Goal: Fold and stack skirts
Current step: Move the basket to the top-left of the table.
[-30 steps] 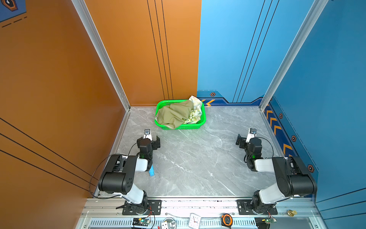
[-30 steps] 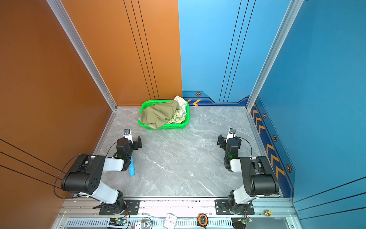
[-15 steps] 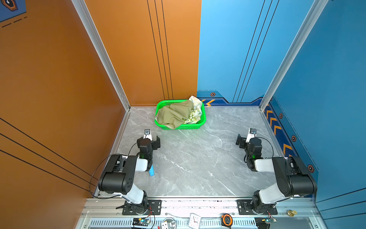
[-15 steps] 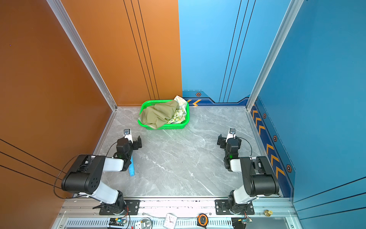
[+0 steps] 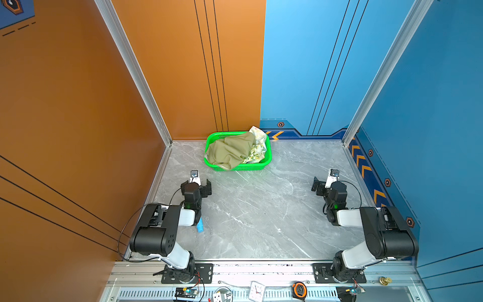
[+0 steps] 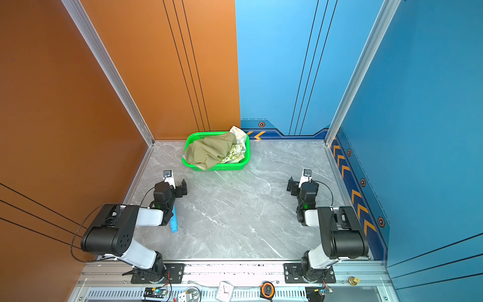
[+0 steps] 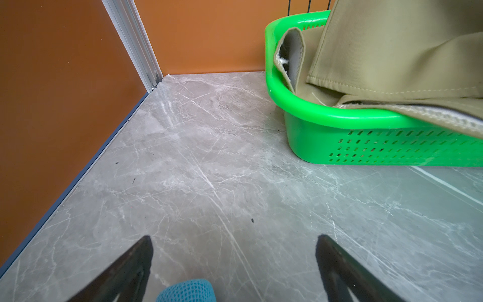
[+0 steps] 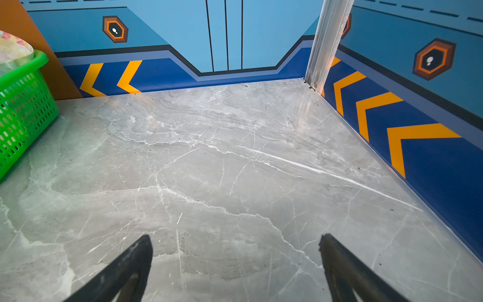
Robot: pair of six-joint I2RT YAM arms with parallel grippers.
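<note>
Danger: olive skirt (image 5: 230,151) overhangs basket (image 5: 269,157) rim, so pulling may drag it (left gripper (image 7: 234,238), right gripper (image 8: 235,236) both spread wide, empty).

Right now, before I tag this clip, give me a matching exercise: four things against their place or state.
Things:
1. olive-green skirt
2. lemon-print skirt
3. light-blue toy
4. right gripper

Places or states:
A. lying on the table under the left arm
B. open, holding nothing
C. topmost in the green basket
D. in the basket, partly under another skirt

Pairs: 1-C, 2-D, 3-A, 4-B.
</note>
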